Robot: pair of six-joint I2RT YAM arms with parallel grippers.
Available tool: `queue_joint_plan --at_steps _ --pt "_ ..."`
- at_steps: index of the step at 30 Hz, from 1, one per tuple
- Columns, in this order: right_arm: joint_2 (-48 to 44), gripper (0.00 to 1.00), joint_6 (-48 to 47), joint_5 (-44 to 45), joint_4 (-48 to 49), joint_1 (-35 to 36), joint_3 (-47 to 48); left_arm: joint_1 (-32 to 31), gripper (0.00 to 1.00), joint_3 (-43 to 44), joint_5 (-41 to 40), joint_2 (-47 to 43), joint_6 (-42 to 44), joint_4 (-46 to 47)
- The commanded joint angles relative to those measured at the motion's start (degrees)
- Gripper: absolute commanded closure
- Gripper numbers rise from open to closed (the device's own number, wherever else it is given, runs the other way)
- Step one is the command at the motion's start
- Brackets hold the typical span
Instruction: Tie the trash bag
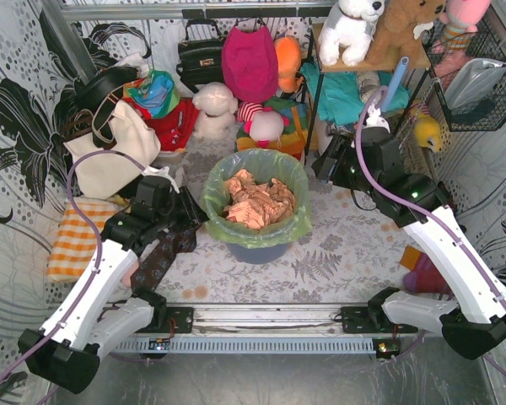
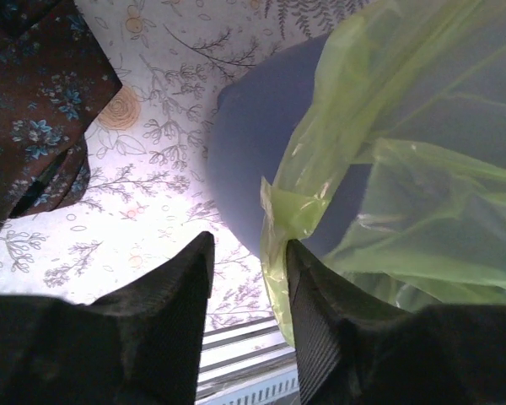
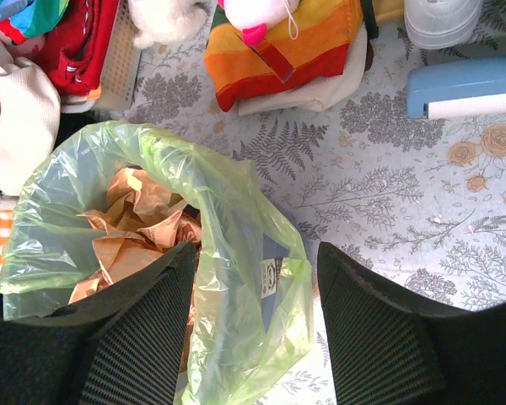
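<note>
The worktop wore a pale fern-print cloth, hemmed by black-and-white flowered walls. At its middle sat the trash bag, thin crinkly green film lining a round blue-grey bin, with crumpled tan paper inside. The left hand was spread at the bin's left side, with the film's edge just beside one finger. The right hand was spread above the bag's draped rim. Soft toys crowded the far edge.

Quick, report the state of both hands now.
Left hand: open, holding nothing; the edge of the thin translucent lime-green plastic trash bag hangs by one finger.
Right hand: open, bag film beyond its fingertips, not pinched.
</note>
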Motion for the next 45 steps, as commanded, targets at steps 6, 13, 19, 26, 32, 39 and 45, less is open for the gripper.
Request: queue_joint_plan --at_steps 6,13,19,26,32,39,45 --pt "-0.62 0.41 1.04 -0.01 0.3 -0.2 -0.7 0.49 0.67 -0.78 -3.29 1.0 1.32 0.96" --pt "-0.72 0.41 1.38 0.0 0.19 -0.17 -0.92 0.54 0.57 0.14 -3.05 1.01 1.28 1.84" --pt "-0.59 0.41 1.31 -0.06 -0.16 -0.15 -0.21 0.5 0.5 -1.78 -0.53 -3.86 -2.85 9.78" --pt "-0.04 0.4 0.72 0.72 -1.24 -0.2 0.75 0.51 0.54 -5.13 1.4 -2.17 -3.57 12.01" --pt "-0.02 0.4 1.21 2.29 -2.48 -0.36 -2.63 0.57 0.62 -6.01 0.21 -2.24 -3.11 11.01" --pt "-1.79 0.41 1.1 -4.97 0.68 -6.31 -11.59 0.52 0.73 -5.78 0.33 -2.49 -2.54 10.93" --pt "-4.16 0.41 0.76 -20.15 12.51 -8.49 -20.78 0.5 0.89 -5.41 2.79 -2.68 -2.69 12.01"
